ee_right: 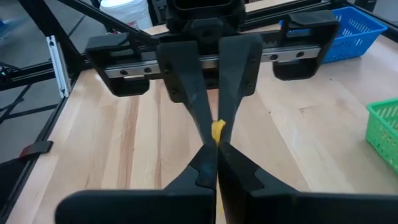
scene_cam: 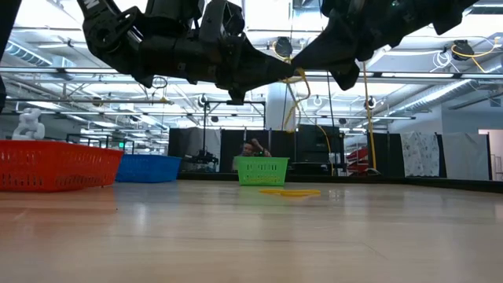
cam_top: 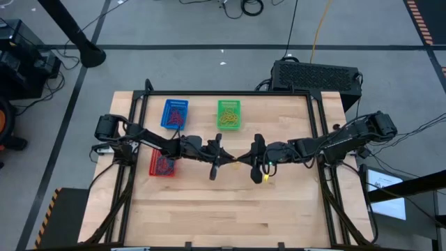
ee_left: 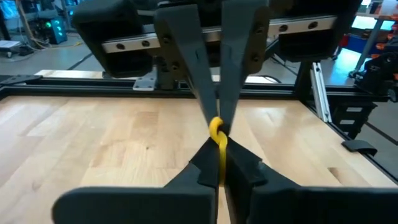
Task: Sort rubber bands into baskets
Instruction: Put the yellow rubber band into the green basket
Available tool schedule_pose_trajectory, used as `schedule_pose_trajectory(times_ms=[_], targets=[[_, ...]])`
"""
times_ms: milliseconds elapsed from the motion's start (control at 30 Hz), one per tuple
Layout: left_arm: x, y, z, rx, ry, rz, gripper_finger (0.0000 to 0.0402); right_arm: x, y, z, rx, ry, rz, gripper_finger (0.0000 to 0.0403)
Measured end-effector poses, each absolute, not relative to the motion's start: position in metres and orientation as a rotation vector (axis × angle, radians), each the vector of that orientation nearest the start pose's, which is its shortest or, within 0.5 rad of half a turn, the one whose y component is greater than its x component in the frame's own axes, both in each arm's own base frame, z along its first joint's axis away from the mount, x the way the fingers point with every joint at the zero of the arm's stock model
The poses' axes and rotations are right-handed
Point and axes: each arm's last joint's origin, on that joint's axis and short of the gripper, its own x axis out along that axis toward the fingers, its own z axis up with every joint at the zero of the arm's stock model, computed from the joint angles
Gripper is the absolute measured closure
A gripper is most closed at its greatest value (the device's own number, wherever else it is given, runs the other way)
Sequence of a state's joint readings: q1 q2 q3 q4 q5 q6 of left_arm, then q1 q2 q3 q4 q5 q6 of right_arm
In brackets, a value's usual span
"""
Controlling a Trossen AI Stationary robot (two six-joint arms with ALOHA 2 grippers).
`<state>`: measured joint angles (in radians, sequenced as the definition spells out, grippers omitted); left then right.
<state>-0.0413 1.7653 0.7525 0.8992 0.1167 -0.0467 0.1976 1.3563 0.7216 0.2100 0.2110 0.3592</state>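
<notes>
Fingers of both grippers are seen pinched together on one yellow rubber band (ee_left: 217,134), tip to tip, above the middle of the bench (cam_top: 230,209). The left gripper (cam_top: 217,162) is closed on one end of the loop and the right gripper (cam_top: 255,162) on the other, so that the band is held off the wood between them; a handover from one arm to the other is judged to be under way, and which arm is giving cannot be told. In the low view more yellow bands (scene_cam: 289,191) are noted lying on the bench just in front of the green basket (cam_top: 228,114), directly beneath the meeting point. The green basket stands at the far side, already holding yellowish bands; the blue basket (cam_top: 174,113) is set just to its left, and the red basket (cam_top: 162,164) lies nearer, under the left arm. Both of those hold tangled bands, though their colours are not clear. Since yellow is gathered in the green basket, the held band is judged to be meant for it. A person (scene_cam: 252,148) is visible beyond the bench, behind the green basket.
</notes>
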Motion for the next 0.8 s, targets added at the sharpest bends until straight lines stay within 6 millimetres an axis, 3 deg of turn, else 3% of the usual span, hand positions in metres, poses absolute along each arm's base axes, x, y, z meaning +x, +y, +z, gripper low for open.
schedule_pose_trajectory(times_ms=[200,500,633,800], targets=[[0.347,-0.017,0.176,-0.051,0.112,-0.156,0.0392,0.28,0.05,0.225,0.232,0.409,-0.076,0.0383],[0.347,-0.013,0.175,-0.047,0.125,-0.09,0.0393,0.277,0.05,0.224,0.154,0.444,-0.064,0.0298],[0.345,0.0,0.177,-0.049,0.158,-0.036,0.0393,0.273,0.047,0.221,0.131,0.495,-0.097,0.0272],[0.339,0.034,0.188,-0.027,0.142,0.136,0.0393,0.267,0.041,0.211,0.094,0.595,-0.2,0.0257]])
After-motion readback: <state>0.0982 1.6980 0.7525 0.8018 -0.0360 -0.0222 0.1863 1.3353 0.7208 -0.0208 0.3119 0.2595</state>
